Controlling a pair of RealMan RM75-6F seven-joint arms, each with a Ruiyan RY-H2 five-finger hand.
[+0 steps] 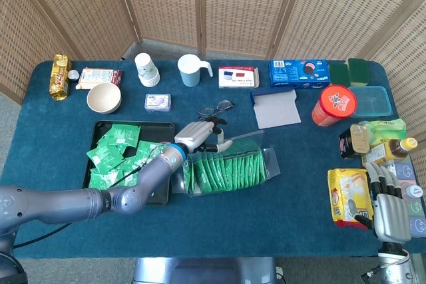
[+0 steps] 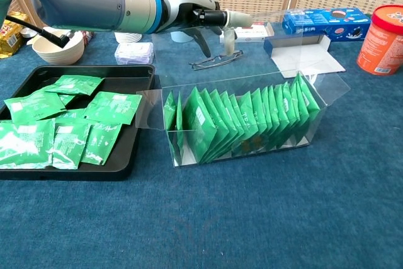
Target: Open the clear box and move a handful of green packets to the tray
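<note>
The clear plastic box (image 2: pixel 242 118) is being shown already opened at the table's middle, green foil packets (image 2: pixel 53 124) are lying in the black tray (image 2: pixel 126 162) to its left, and the left hand (image 2: pixel 201 20), gripping the lid flap, is being held above the row of packets left inside, while the right hand (image 1: pixel 389 211), empty, is being held up at the near right.

Clear box (image 2: pixel 242 124): open, upright, just right of the tray (image 2: pixel 135 149), holding a row of green packets (image 2: pixel 214 121). More packets lie flat in the tray.

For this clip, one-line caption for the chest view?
Left robot hand holding the lid flap of the open clear box of green packets; tray already holds several.
</note>
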